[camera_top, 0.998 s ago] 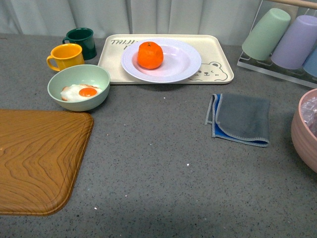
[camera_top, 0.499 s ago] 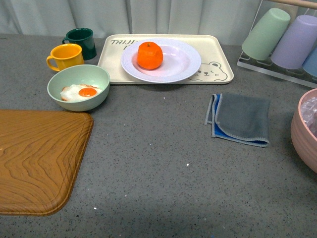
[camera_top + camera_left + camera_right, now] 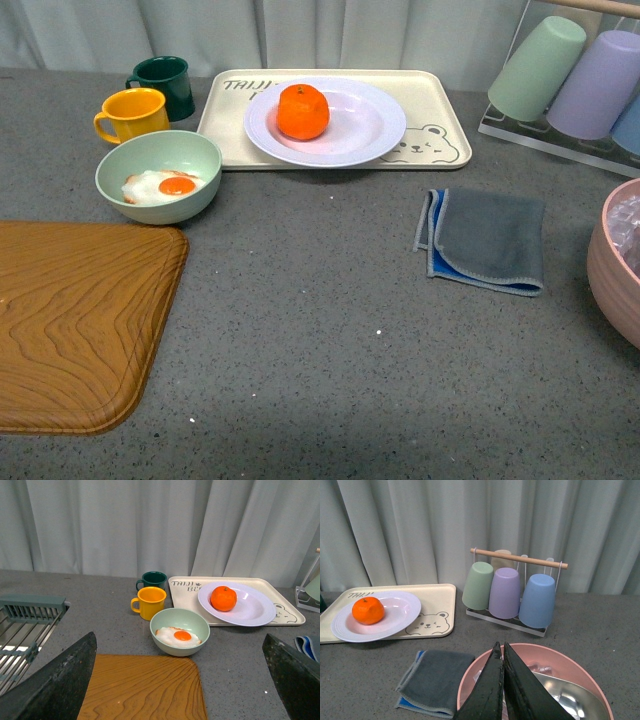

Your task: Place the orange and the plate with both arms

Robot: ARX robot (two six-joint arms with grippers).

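Judging the risks first: the wooden board (image 3: 80, 320) at the near left and the cream bear tray (image 3: 440, 115) at the back are the biggest things on the table, and the white plate (image 3: 365, 125) lies on that tray with the orange (image 3: 303, 111) sitting in it, toward its left side. If the plate is lifted with the fruit loose in it, a tilt could send the orange rolling off the glossy surface. The plate's low rim lies close to the tray, so fingers coming in flat may push the plate along or drag the tray instead of getting under the edge. The green bowl (image 3: 158, 176) with the fried egg stands just in front of the tray's left corner, with the yellow mug (image 3: 132, 113) and the dark green mug (image 3: 167, 82) beside it; an arm coming in from the left could knock any of them. The grey cloth (image 3: 487, 240) lies well apart to the right.

Neither arm shows in the front view. The left gripper (image 3: 180, 680) has its fingers spread wide at the edges of its wrist view, holding and touching nothing. The right gripper (image 3: 501, 680) has its fingers pressed together, empty, poised above the pink bowl (image 3: 540, 655).
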